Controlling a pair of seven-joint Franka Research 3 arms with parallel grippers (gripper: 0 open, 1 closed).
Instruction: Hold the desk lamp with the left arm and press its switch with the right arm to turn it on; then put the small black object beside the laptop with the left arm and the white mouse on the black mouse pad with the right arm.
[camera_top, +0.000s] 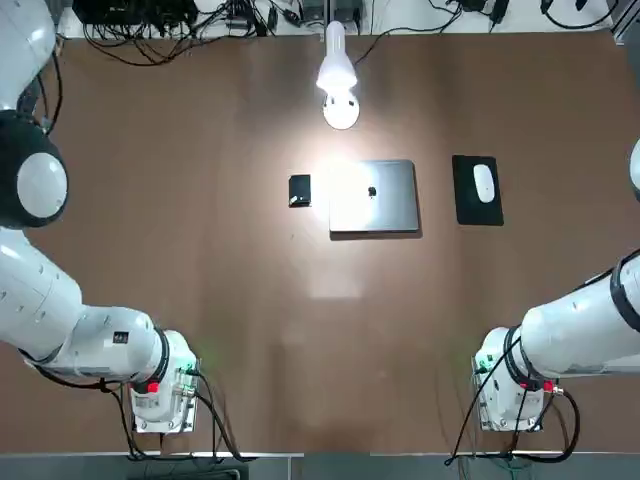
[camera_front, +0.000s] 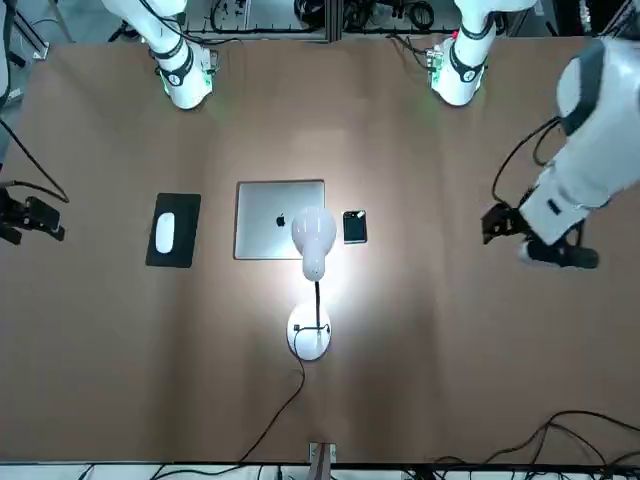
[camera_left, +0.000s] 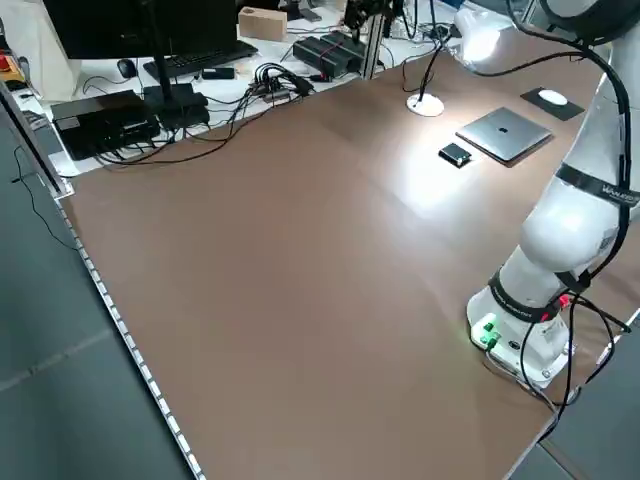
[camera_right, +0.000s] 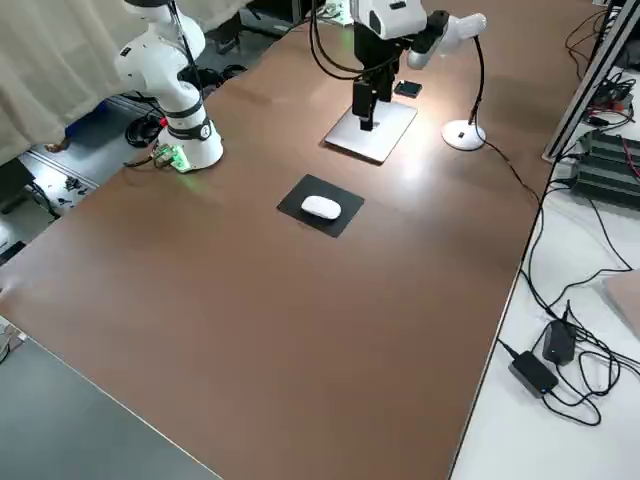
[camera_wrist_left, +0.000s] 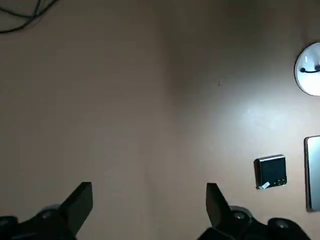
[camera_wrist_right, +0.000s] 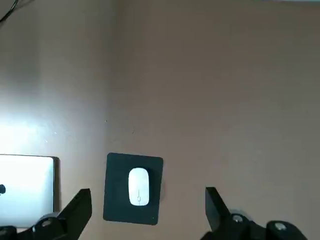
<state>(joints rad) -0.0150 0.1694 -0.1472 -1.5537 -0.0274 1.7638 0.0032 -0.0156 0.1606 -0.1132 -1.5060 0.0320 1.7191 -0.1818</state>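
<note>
Lighting the desk (camera_top: 250, 300): the lamp (camera_front: 309, 331) is on, upright on its round base, at lower centre of the front view; neither arm touches it.
Small black object: it (camera_top: 300, 191) lies just beside the laptop (camera_top: 375, 197), off the laptop's left edge in the top view, a narrow gap between them; its slightly longer side runs up and down the frame.
White mouse: it (camera_top: 484, 183) rests on the black mouse pad (camera_top: 478, 210), right of the laptop in the top view, its long axis roughly along the pad's.
Left end effector: it (camera_wrist_left: 149, 192) is wide open and holds nothing. It hangs raised at the right of the front view; the small black object lies from it toward that frame's centre, nearer to this arm.
Right end effector: it (camera_wrist_right: 148, 195) is also wide open and empty, at the far left of the front view; the mouse lies from it toward that frame's centre, nearer to this arm.
Coming move: all parts of the task look done, so the arms probably need only keep clear; reaching inward would risk nudging the small black object or the mouse.
Hard to make out: the lamp's switch cannot be told surely from the cable fittings on its base. Both end effectors are outside the top view. In the right side view, the right arm's end effector covers part of the laptop.
</note>
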